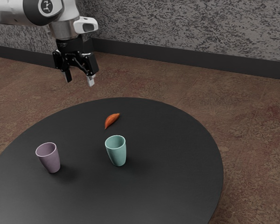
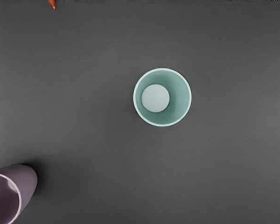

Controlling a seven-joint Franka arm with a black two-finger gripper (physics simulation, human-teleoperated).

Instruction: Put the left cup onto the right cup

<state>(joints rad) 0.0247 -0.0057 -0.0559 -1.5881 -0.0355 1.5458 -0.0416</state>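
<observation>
A pale purple cup stands upright on the round black table, toward the exterior view's left. A teal cup stands upright to its right, apart from it. My gripper hangs open high above the table, behind both cups, with nothing between its fingers. From the wrist view I look straight down into the teal cup; the purple cup sits off to one side, partly cut off.
A small orange object lies on the table just behind the teal cup, and its tip shows in the wrist view. Brown floor and a speckled grey wall surround the table.
</observation>
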